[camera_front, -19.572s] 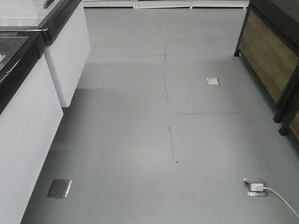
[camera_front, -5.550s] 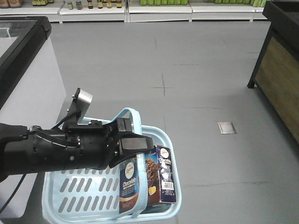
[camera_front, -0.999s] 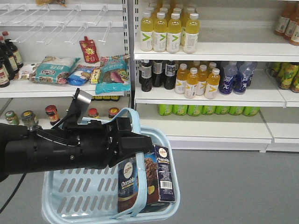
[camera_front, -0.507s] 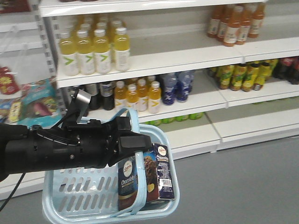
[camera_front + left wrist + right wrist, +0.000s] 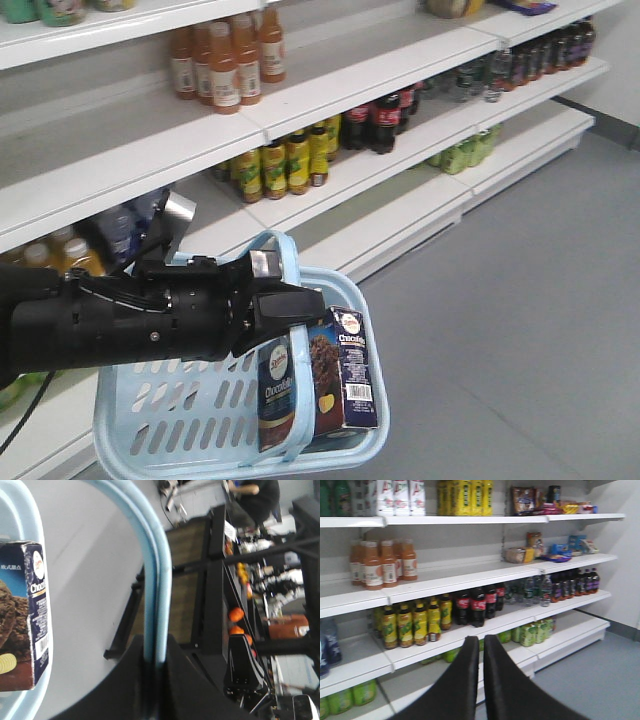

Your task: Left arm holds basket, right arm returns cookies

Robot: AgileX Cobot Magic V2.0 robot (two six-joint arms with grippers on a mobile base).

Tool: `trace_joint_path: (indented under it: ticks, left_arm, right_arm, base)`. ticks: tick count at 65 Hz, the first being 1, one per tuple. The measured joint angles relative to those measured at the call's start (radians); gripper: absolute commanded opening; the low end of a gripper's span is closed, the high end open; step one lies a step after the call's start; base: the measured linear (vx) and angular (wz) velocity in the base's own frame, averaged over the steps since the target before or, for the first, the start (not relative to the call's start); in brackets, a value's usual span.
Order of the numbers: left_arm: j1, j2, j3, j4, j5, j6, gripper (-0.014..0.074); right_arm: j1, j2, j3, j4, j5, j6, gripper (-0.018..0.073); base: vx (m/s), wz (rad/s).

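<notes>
My left arm [image 5: 110, 325] reaches in from the left, thick and black. Its left gripper [image 5: 292, 305] is shut on the hoop handle [image 5: 283, 248] of the light blue basket [image 5: 170, 420], which hangs in the air. In the left wrist view the handle [image 5: 159, 575] runs straight into the closed jaws of the left gripper [image 5: 154, 652]. The cookies [image 5: 345, 370], dark blue Chocofello boxes, stand upright in the basket's right end, and one box [image 5: 25, 615] shows beside the basket rim [image 5: 12, 507]. My right gripper [image 5: 481, 642] is shut on nothing, facing the drink shelves.
White store shelves [image 5: 350, 90] with orange-brown bottles [image 5: 225, 65], yellow-labelled bottles [image 5: 285, 160] and cola [image 5: 380, 115] run behind the basket. Grey floor [image 5: 520, 300] lies to the right. Dark wooden racks [image 5: 200, 580] with oranges show in the left wrist view.
The front view has swung right along the shelves, which now run at a slant with more floor on the right. The left arm, basket and cookies keep the same pose.
</notes>
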Motion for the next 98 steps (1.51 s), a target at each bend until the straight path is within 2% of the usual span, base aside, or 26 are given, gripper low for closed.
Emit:
trace_joint_path:
  ticks: [65,98]
  left_arm:
    - [0.0,0.0,0.0,0.0,-0.001,0.0,-0.0006]
    - [0.0,0.0,0.0,-0.002,0.006,0.0,-0.0006]
  right_arm:
    - [0.0,0.0,0.0,0.0,0.0,0.0,-0.0006]
    - [0.0,0.0,0.0,0.0,0.0,0.0,-0.0006]
  base:
    - [0.14,-0.73]
    - [0.12,-0.34]
